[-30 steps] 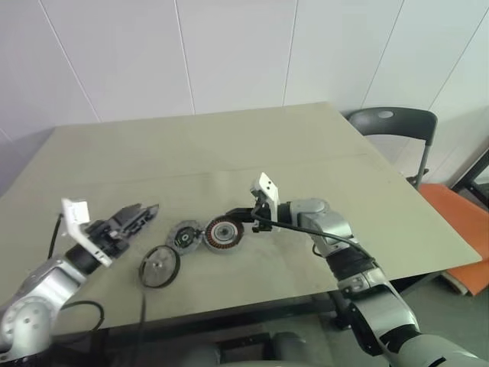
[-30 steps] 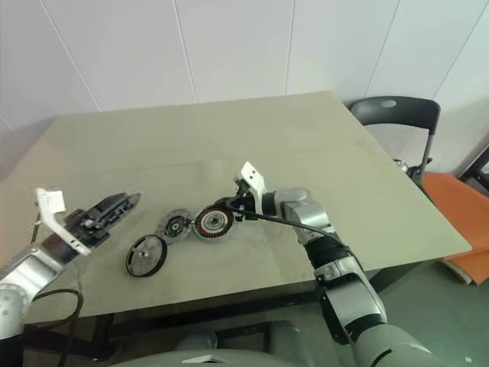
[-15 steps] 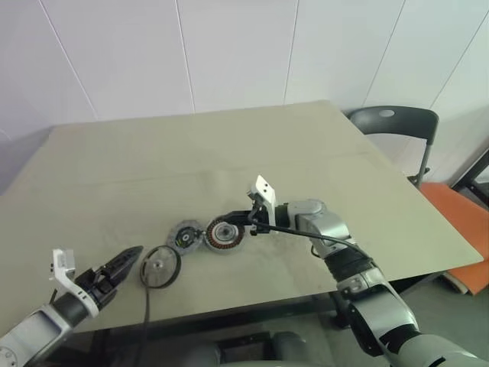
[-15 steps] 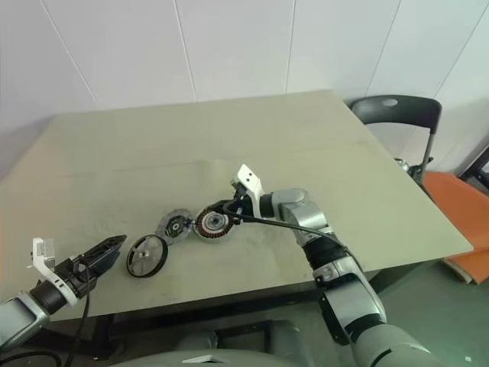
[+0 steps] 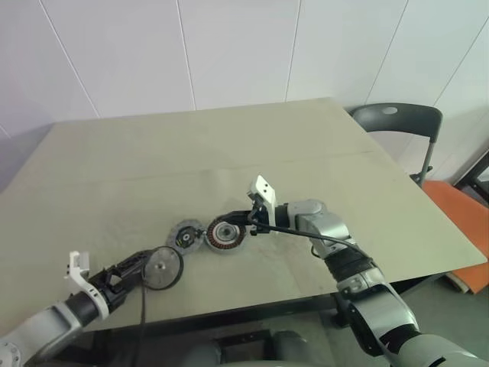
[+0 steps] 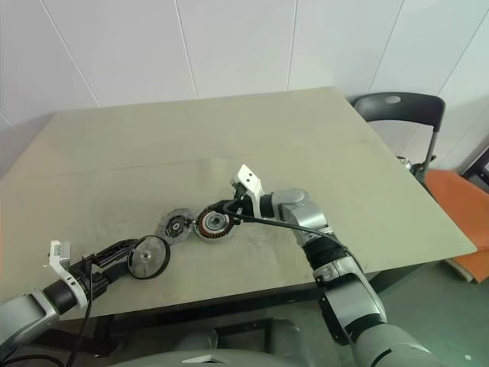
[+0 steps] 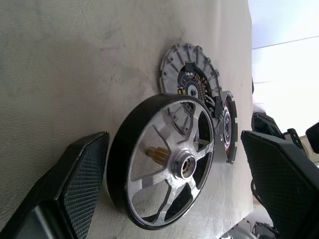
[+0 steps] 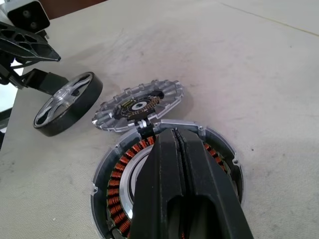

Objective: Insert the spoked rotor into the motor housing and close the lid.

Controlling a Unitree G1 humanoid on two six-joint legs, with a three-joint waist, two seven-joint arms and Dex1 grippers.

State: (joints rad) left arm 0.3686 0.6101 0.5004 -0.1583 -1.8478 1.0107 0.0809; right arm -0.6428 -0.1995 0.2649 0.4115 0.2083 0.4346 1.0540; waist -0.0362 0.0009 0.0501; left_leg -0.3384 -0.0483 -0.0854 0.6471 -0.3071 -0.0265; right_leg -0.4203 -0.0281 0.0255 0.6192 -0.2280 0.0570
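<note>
Change: I'm bringing the left end effector [image 7: 174, 174] down, jaws wide, straddling the rotor [image 7: 167, 164] near the table's [image 5: 229, 145] front edge.
Right end effector [image 8: 172, 144]: pinched shut, pressing on the housing [image 8: 124, 189].
Meaning: I'm nearing the rotor pickup.

We are viewing a desk [image 5: 229, 145] whose far half is lying bare, offering open passage. Near the front edge, three parts are crowding one short row: the spoked rotor [image 5: 163, 267], the lid [image 5: 186, 235] and the motor housing [image 5: 225, 232], lid and housing touching. The left claw [image 7: 174, 169] is standing wide, its fingers [image 7: 79, 179] flanking the rotor's rim. The right claw [image 8: 174, 149], fingers pressed together, is lying over the housing's windings, blocking access from above. A chair [image 5: 397, 122] is standing beyond the desk's right corner.
</note>
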